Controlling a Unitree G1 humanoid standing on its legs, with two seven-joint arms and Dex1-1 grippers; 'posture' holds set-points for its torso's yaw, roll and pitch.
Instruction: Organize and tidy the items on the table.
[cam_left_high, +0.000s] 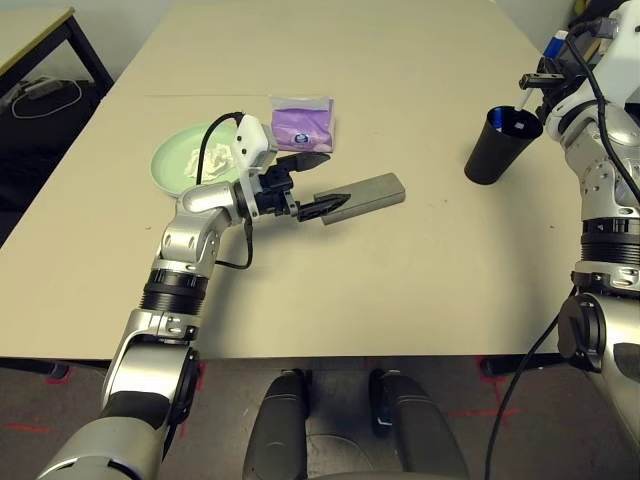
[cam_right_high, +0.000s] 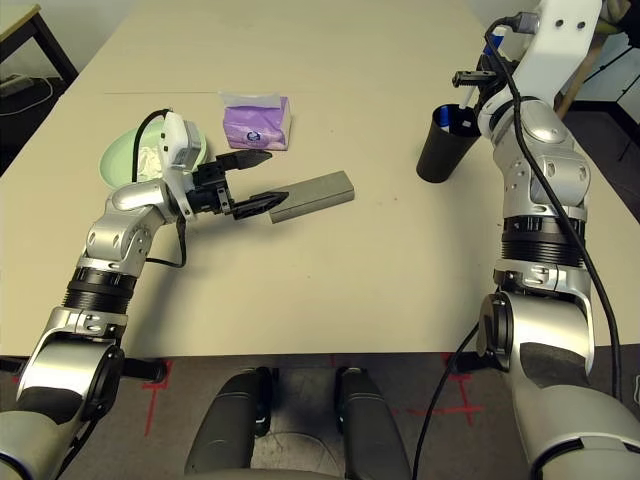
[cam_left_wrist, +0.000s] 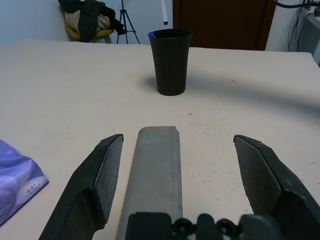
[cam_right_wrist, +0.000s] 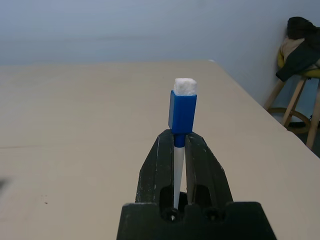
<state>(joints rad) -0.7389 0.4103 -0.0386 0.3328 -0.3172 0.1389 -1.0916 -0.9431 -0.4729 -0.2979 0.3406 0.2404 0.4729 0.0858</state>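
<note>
On the beige table (cam_left_high: 420, 270), a light green plate (cam_left_high: 172, 160) holding crumpled white tissue (cam_left_high: 212, 158) sits farthest left, the purple tissue pack (cam_left_high: 303, 123) just beyond it. The left gripper (cam_left_high: 312, 183) hovers level, fingers spread wide around the near end of the grey-green glasses case (cam_left_high: 366, 193), not gripping it. Farther right stands the black cup (cam_left_high: 498, 146). Above its rim, the right gripper (cam_right_wrist: 181, 160) pinches a white pen with a blue cap (cam_right_wrist: 182, 120).

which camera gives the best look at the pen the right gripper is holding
The right wrist view: the pen, white with a blue cap, stands pinched between the right gripper fingers. In the eye views it is a small blue-white bit above the cup.
</note>
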